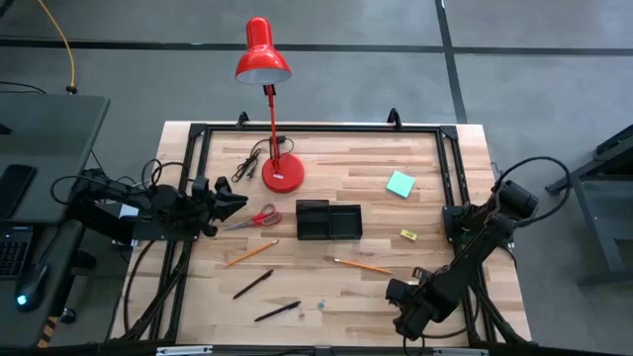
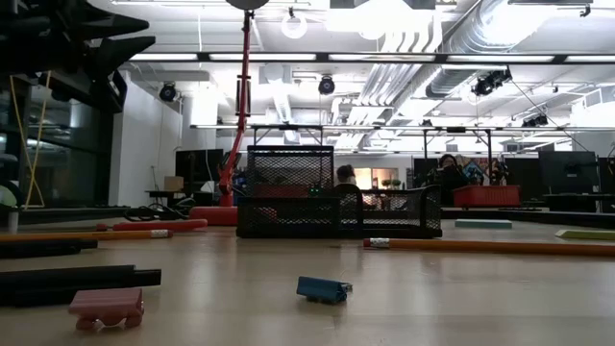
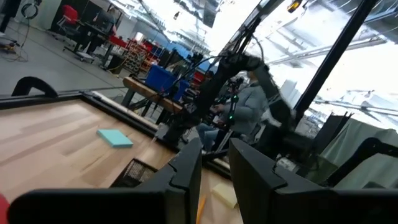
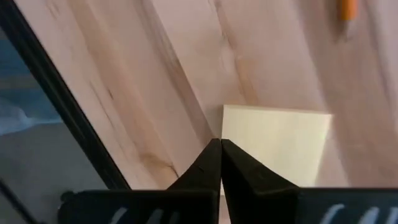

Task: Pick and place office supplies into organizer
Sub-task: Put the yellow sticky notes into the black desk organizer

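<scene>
In the right wrist view the orange pencil (image 4: 347, 9) is blurred and cut off by the picture's edge. The right claw (image 4: 220, 144) hides part of the yellow sticky-note pad (image 4: 280, 143) beneath it.

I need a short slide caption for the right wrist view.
Shut right gripper poised over the yellow sticky-note pad on the wooden table.

Your black two-compartment organizer (image 1: 329, 221) sits mid-tabletop. Red-handled scissors (image 1: 253, 220) lie toward the left edge; pencils (image 1: 362, 266) and pens (image 1: 253, 284) lie toward the front edge; the teal pad (image 1: 401, 184) lies flat toward the back right corner.
</scene>
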You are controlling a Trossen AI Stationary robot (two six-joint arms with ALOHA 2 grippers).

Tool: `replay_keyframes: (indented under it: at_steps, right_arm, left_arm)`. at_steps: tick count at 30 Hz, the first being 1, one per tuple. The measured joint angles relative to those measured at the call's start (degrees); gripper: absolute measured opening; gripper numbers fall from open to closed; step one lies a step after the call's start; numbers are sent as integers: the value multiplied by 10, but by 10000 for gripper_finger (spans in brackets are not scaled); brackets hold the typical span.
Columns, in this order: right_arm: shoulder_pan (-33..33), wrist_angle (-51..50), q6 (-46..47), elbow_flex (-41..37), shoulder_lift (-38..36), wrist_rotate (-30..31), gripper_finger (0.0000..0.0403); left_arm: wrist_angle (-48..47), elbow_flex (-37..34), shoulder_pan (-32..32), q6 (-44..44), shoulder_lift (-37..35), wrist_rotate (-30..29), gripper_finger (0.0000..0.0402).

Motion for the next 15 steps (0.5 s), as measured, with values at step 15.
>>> replay_keyframes:
  at_steps: [15]
  right_arm:
    - [-38, 112, -5, -21, -2, -67, 123]
  left_arm:
    - [-10, 0, 0, -17, 0, -7, 74]
